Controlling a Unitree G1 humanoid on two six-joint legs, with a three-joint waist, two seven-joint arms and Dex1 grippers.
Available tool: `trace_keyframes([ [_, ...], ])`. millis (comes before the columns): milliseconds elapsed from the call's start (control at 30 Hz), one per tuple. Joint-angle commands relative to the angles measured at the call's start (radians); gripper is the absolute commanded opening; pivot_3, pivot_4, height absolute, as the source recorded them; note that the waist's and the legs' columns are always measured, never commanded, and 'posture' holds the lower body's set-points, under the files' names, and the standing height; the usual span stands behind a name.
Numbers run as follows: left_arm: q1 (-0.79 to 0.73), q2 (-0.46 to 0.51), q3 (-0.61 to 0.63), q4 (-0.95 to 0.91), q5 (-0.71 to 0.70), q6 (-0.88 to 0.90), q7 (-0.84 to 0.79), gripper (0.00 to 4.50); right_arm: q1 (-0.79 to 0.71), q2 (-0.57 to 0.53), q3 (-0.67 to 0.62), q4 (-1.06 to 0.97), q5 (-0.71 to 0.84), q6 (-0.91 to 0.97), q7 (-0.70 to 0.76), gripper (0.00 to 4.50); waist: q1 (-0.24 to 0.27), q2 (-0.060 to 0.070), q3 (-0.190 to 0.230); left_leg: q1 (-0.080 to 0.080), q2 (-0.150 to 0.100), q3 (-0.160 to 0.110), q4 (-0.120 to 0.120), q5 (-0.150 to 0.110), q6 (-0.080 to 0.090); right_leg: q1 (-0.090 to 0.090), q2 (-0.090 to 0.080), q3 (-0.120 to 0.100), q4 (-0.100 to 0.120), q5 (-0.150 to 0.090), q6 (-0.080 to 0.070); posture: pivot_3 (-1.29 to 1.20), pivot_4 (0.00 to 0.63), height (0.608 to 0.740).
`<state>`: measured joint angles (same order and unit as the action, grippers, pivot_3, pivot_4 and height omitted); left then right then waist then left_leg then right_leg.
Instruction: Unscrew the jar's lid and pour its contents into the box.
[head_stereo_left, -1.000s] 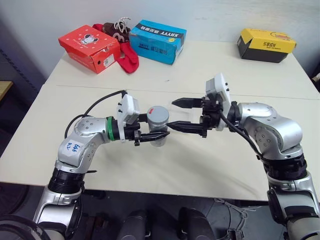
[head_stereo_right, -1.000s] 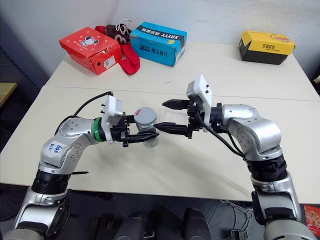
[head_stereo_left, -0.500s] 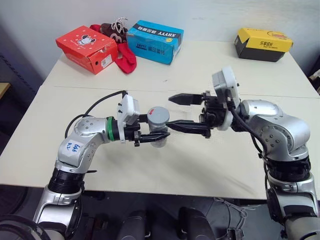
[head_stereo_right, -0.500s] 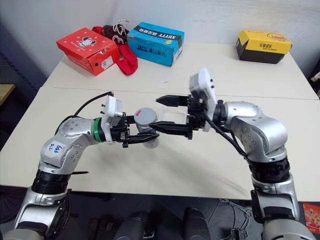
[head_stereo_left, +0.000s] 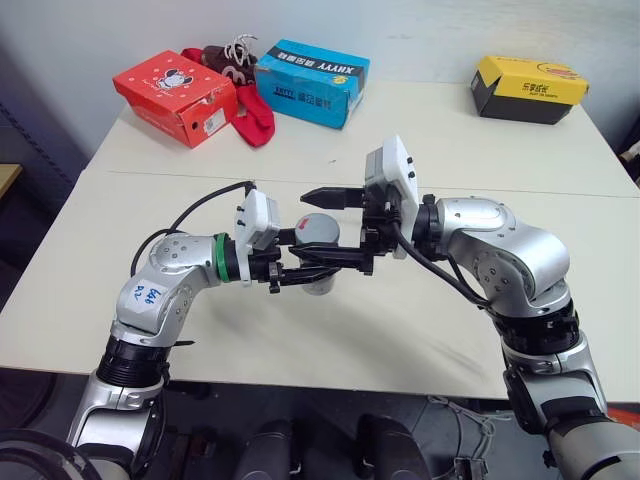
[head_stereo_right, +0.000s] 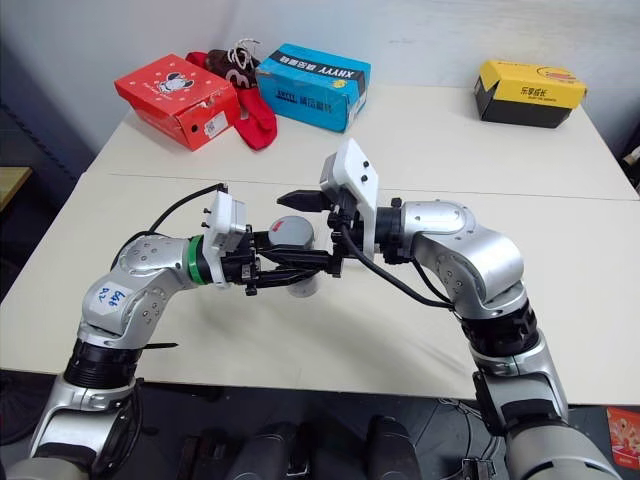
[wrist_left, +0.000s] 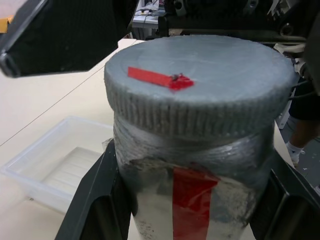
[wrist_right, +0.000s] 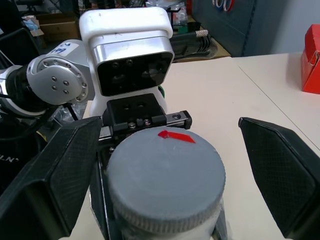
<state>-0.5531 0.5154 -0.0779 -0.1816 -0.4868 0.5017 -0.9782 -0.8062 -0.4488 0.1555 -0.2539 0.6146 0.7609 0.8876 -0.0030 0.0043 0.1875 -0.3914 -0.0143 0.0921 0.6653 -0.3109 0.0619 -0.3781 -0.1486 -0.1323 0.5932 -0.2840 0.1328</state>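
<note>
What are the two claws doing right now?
Left gripper: closed around the jar, holding it upright.
Right gripper: open, its fingers either side of the lid, not gripping it.

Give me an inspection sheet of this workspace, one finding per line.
Surface: pale table, a seam running across it.
Job's things: jar with red tape, grey lid still on; translucent box lies on the table behind it; contents too hidden to judge.
Clutter: red shoe box, blue shoe box, yellow shoe box, dark red shoes at the far edge.
Grippers: left gripper shut on the jar; right gripper open, its fingers on either side of the lid, not touching it.
Cables: black cable looping off the left wrist.
Surroundings: grey wall behind the table.
</note>
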Motion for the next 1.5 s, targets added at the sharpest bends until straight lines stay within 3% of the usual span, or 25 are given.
trace_keyframes([
  [33,-0.007,0.000,0.013,-0.037,-0.016,-0.008,-0.001,2.38,-0.023,0.009,-0.012,-0.006,-0.004,-0.026,0.004,4.45,0.000,0.000,0.000,0.000,0.000,0.000,0.000,0.000,0.000,0.000,0.000,0.000,0.000,0.000,0.000,0.00,0.150,0.740],
  [1033,0.001,0.001,0.013,-0.032,-0.011,-0.019,0.000,2.38,0.039,-0.031,-0.094,0.004,0.049,-0.050,0.114,4.45,0.001,0.000,0.000,0.000,0.000,0.000,0.000,0.000,0.000,0.000,0.000,0.000,0.000,0.000,0.000,0.00,0.150,0.740],
  [1500,-0.002,-0.013,0.007,-0.035,-0.006,-0.017,0.011,2.38,0.021,-0.023,-0.037,-0.014,0.019,-0.049,0.107,4.45,0.001,0.000,0.000,0.000,0.000,0.000,0.000,0.000,0.000,0.000,0.000,0.000,0.000,0.000,0.000,0.00,0.150,0.740],
])
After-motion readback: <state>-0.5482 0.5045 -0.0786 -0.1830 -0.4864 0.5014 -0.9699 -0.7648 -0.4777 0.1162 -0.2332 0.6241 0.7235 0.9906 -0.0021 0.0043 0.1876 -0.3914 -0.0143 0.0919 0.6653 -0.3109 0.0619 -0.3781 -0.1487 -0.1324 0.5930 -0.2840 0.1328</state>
